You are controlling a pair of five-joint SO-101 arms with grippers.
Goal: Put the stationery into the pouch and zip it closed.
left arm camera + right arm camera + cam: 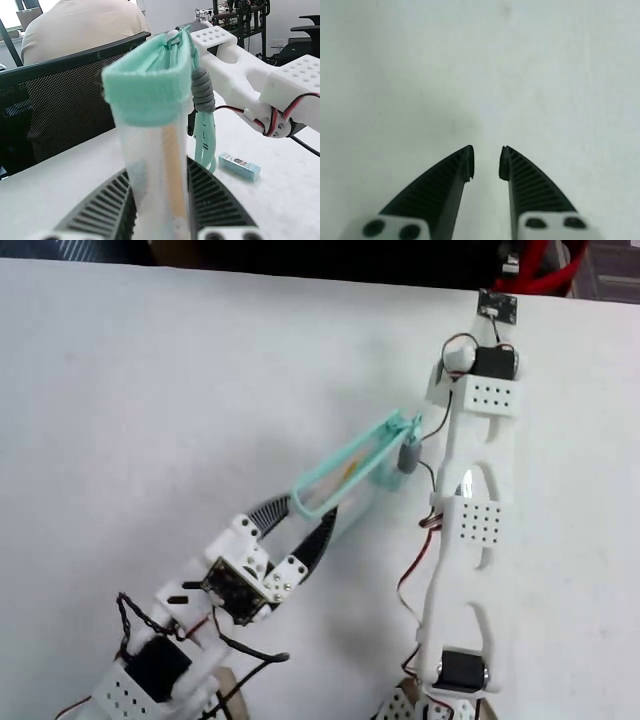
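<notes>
My left gripper (310, 512) is shut on one end of a clear pouch (350, 478) with a teal zip band, holding it off the table. In the left wrist view the pouch (150, 130) stands between the ribbed fingers (212, 200), with a yellowish pencil (172, 175) inside and a grey zip pull (202, 92) hanging at its far end. That grey zip pull (408, 455) hangs clear of the right arm (470, 520). A small teal boxed eraser (240, 166) lies on the table beyond the pouch. My right gripper (486, 162) hangs over bare white table, narrowly open and holding nothing.
The right arm (240, 65) stretches along the table's right side, close behind the pouch. A black mesh chair (60, 100) stands past the table edge. Red cables (545, 265) lie at the far right corner. The white table (150, 400) is open to the left.
</notes>
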